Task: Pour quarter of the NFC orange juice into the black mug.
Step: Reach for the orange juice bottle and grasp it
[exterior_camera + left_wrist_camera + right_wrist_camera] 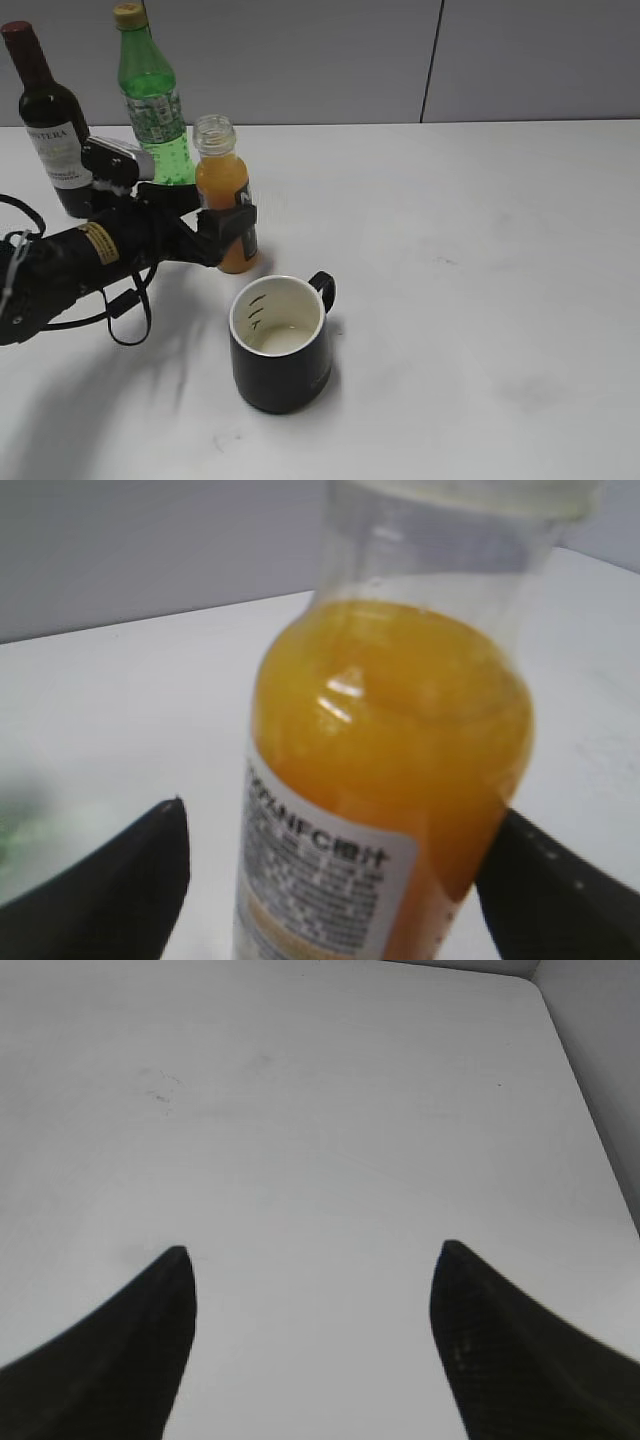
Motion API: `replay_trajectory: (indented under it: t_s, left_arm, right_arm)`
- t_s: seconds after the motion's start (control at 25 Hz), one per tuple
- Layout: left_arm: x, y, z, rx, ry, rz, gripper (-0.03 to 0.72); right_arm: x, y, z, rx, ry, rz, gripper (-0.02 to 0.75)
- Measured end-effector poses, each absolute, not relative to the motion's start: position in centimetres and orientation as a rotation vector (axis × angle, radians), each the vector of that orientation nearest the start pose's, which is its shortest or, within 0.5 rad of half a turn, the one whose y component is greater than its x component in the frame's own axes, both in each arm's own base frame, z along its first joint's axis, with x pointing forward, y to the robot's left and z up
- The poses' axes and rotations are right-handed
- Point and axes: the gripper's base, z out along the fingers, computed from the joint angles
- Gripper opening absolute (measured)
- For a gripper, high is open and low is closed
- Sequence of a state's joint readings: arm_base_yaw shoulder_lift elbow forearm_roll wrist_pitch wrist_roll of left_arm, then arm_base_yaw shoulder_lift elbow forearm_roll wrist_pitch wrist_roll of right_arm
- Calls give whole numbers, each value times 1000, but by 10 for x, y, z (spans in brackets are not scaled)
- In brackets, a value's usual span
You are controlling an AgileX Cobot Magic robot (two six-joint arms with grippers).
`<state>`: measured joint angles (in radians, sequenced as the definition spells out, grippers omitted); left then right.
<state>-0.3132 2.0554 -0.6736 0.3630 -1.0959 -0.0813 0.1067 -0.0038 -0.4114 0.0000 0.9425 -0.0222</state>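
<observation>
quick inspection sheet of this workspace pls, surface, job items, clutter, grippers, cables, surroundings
surface: white table, faint smudges, no spill seen
job's things: juice bottle upright, uncapped, mostly full; black mug upright in front of it, cream inside, no juice seen in it
clutter: green bottle and wine bottle upright behind the juice, both capped
grippers: left gripper open around the juice bottle, clear gap on the left side only in the wrist view; right gripper open over bare table, holding nothing
cables: black cable looped under the left arm
surroundings: grey wall behind the table
</observation>
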Motion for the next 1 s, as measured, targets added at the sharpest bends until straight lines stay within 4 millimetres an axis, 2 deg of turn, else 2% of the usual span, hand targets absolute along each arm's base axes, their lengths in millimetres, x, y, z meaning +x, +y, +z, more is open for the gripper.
replay_trajectory:
  t_s: [0.52, 1.0]
  left_arm:
    - [340, -145, 72, 649, 1701, -470, 683]
    - [355, -153, 60, 702, 1651, -478, 648]
  right_arm:
    - [9, 1, 262, -129, 2006, 54, 556]
    - [9, 1, 262, -129, 2007, 54, 556]
